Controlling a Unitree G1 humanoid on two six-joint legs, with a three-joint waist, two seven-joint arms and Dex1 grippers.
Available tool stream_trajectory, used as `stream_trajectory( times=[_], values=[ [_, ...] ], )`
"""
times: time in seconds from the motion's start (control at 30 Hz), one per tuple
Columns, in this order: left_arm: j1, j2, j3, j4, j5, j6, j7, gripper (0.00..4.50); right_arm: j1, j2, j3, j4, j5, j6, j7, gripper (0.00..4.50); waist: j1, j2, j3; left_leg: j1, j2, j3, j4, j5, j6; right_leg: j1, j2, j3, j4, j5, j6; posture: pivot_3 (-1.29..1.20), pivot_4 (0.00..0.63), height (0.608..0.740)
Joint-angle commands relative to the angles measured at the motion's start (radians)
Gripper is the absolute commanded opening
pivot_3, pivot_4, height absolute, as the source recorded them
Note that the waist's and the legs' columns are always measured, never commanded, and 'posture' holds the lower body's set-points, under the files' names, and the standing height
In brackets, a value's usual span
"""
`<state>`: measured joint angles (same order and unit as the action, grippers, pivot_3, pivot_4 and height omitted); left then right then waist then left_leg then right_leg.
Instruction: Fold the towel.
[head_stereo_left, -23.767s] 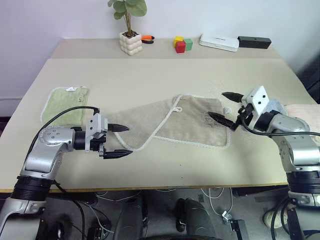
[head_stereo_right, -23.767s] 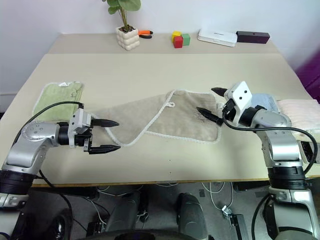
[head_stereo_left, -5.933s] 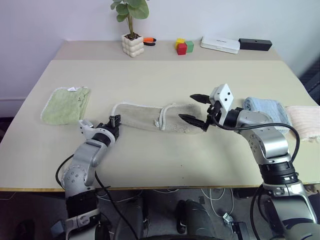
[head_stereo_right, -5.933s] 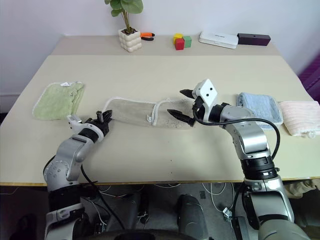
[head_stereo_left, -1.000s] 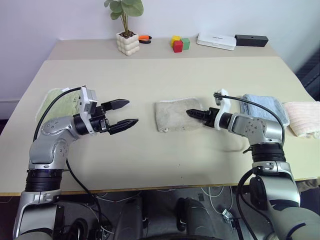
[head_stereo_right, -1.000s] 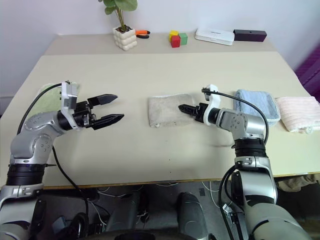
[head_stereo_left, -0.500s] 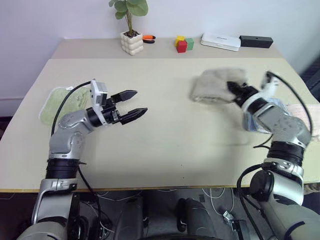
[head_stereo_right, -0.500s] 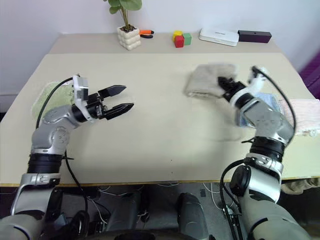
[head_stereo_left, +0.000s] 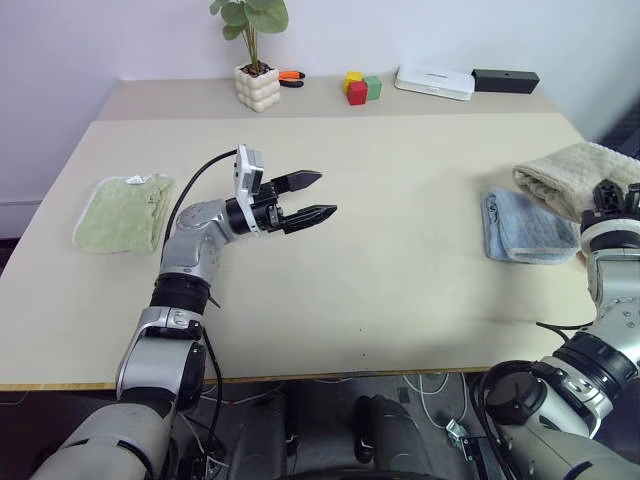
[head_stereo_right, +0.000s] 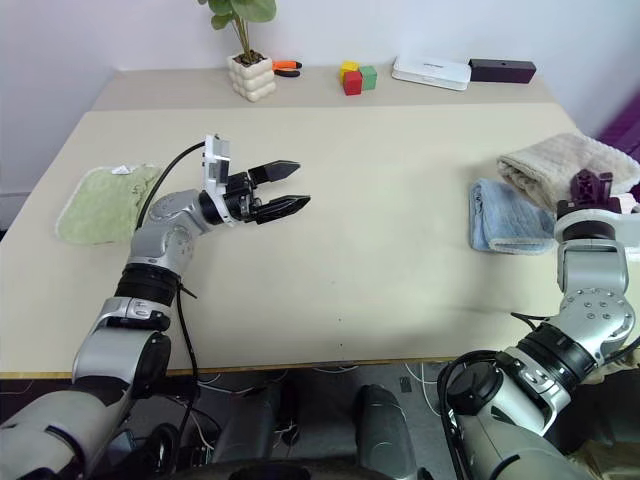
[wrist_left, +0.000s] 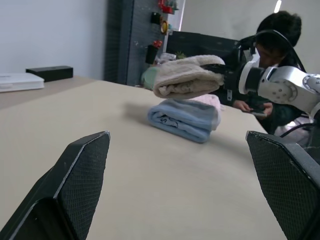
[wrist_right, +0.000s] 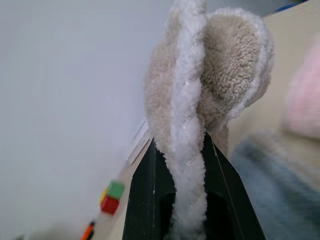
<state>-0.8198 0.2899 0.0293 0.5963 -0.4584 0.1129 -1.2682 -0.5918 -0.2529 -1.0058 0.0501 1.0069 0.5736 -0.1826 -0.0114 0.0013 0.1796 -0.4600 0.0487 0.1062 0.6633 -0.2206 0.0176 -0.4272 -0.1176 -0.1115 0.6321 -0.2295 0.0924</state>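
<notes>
Beige terry, our folded towel (head_stereo_left: 568, 172) hangs clamped in our right gripper (wrist_right: 189, 200) jaws above the blue towel (head_stereo_left: 525, 226) at the counter's (head_stereo_left: 400, 270) right edge; left gripper (head_stereo_left: 318, 197) jaws apart.

bare table (head_stereo_left: 400, 240) centre, light blue towel (head_stereo_left: 522, 226) right edge

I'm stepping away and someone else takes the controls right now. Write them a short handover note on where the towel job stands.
Right end effector: shut on the folded beige terry towel with whitish trim, held in the air above the folded light blue towel near the table's right edge.
Left end effector: open, holding nothing, over the middle of the tan table.
Done: the beige towel is folded into a compact bundle.
Left: set it down, probably on or beside the blue towel, and release.
</notes>
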Motion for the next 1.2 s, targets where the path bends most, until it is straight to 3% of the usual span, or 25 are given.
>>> stream_trajectory(
  times=[0.03, 0.5, 0.67, 0.8, 1.07, 1.2],
  values=[
    [-0.013, 0.001, 0.011, -0.028, -0.007, -0.023, -0.033, 4.50, 0.015, 0.024, 0.011, -0.039, 0.064, -0.038, -0.037, 0.06, -0.001, 0.000, 0.000, 0.000, 0.000, 0.000, 0.000, 0.000, 0.000, 0.000, 0.000, 0.000, 0.000, 0.000, 0.000, 0.00, 0.150, 0.740],
    [0.021, -0.001, 0.015, -0.057, -0.014, -0.011, -0.040, 4.50, 0.036, 0.071, 0.103, -0.138, 0.219, -0.127, -0.187, 0.06, 0.000, 0.001, 0.000, 0.000, 0.000, 0.000, 0.000, 0.000, 0.000, 0.000, 0.000, 0.000, 0.000, 0.000, 0.000, 0.00, 0.150, 0.740],
    [0.025, -0.006, 0.016, -0.066, -0.012, -0.008, -0.034, 4.50, 0.062, 0.064, 0.121, -0.131, 0.219, -0.169, -0.230, 0.06, 0.001, 0.001, 0.000, 0.000, 0.000, -0.001, 0.000, 0.000, 0.000, 0.000, 0.000, 0.000, 0.000, 0.000, 0.000, 0.00, 0.150, 0.740],
    [0.026, -0.005, 0.016, -0.066, -0.010, -0.008, -0.028, 4.50, 0.127, 0.144, 0.171, -0.172, 0.206, -0.194, -0.272, 0.06, -0.001, 0.001, 0.000, 0.000, 0.000, -0.001, 0.000, 0.000, 0.000, 0.000, 0.000, 0.000, 0.000, 0.000, 0.000, 0.00, 0.150, 0.740],
    [0.024, -0.006, 0.015, -0.064, -0.007, -0.004, -0.023, 4.50, 0.179, 0.167, 0.239, -0.182, 0.213, -0.194, -0.310, 0.06, -0.002, 0.002, 0.000, 0.000, 0.000, -0.001, 0.000, 0.000, 0.000, 0.000, 0.000, 0.001, 0.000, 0.000, 0.000, 0.00, 0.150, 0.740],
    [0.025, -0.009, 0.013, -0.064, -0.003, -0.008, -0.015, 4.50, 0.210, 0.115, 0.295, -0.166, 0.157, -0.159, -0.308, 0.06, -0.001, 0.002, 0.000, 0.000, 0.000, -0.001, 0.000, 0.000, 0.000, 0.000, 0.000, 0.001, 0.000, 0.000, 0.000, 0.00, 0.150, 0.740]
  ],
)
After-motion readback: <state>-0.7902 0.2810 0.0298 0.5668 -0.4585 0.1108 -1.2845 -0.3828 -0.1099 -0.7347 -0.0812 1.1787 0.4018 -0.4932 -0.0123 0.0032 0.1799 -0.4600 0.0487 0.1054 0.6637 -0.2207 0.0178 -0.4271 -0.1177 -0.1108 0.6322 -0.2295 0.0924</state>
